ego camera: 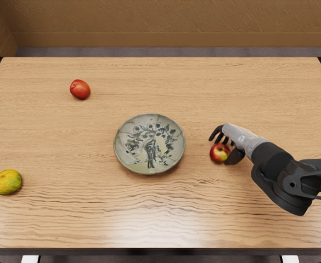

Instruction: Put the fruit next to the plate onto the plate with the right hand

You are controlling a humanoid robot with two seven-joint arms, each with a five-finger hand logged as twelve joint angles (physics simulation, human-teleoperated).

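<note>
The right hand (232,142) is held at the small red-and-yellow apple (219,153), its dark fingers (218,133) spread and arched over the fruit's 12 o'clock side, with the thumb set at its 3 o'clock side. No closed grip is shown. The grey wrist and black forearm are stretched away toward 4 o'clock, to the picture's right edge.

The apple is seen resting on the wooden table (160,219), just beside the round patterned ceramic plate (149,143), at its 3 o'clock. The approach is judged done; grasping, lifting and placing are left. A red fruit (79,89) at 10 o'clock and a yellow-green fruit (7,182) at 8 o'clock lie well apart.
</note>
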